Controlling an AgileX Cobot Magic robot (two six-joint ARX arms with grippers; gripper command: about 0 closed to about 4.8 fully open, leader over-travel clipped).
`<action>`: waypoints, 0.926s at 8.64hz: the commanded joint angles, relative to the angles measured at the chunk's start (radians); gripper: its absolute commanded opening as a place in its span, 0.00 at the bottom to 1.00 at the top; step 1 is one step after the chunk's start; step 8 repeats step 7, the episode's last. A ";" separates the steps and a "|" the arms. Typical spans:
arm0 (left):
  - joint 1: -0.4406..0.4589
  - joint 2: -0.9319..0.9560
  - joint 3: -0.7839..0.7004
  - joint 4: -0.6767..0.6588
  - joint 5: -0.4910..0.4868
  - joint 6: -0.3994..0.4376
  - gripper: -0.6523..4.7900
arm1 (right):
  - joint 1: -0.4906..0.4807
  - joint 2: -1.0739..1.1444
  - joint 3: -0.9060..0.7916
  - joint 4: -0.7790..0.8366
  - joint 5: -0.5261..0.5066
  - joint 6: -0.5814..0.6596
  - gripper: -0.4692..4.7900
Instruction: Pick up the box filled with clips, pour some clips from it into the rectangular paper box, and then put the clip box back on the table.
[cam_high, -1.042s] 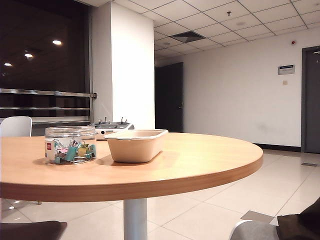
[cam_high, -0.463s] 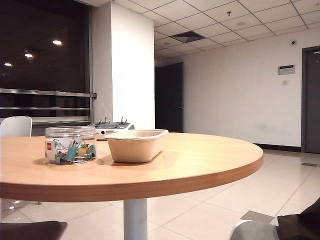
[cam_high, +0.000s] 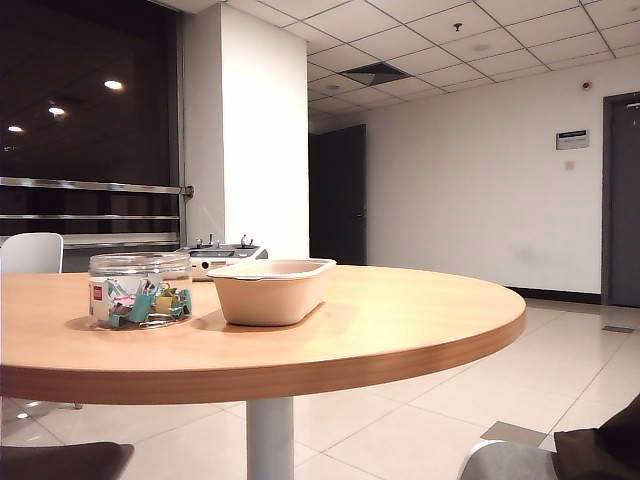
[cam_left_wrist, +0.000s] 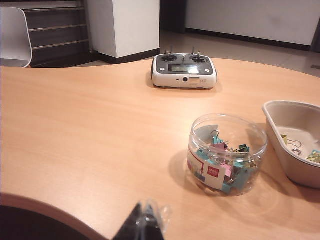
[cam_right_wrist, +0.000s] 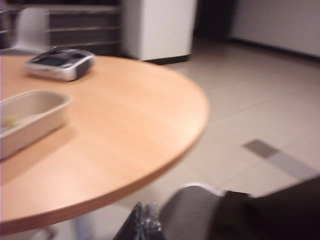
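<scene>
Exterior view, clip jar (cam_high: 139, 289) upright beside paper tray (cam_high: 272, 290), tray lengthwise toward remote (cam_left_wrist: 184, 71), both grippers' jaws closed, empty.

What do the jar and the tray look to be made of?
Jar: clear, glossy plastic by the look; the coloured clips show through its wall, and a white-and-red label sits on its side.
Tray: matte beige, probably moulded paper pulp; dull surface with no shine, rounded corners and a rolled rim. Stiff card is also possible.
</scene>
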 joint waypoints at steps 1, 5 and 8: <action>0.001 -0.001 0.000 0.005 0.000 0.000 0.11 | -0.024 -0.002 -0.037 0.004 0.107 0.005 0.08; 0.001 -0.001 0.000 0.006 0.000 0.000 0.11 | -0.032 -0.002 -0.037 0.007 0.101 0.004 0.08; 0.002 -0.001 0.000 0.006 0.000 0.000 0.11 | -0.032 -0.002 -0.037 0.007 0.101 0.004 0.08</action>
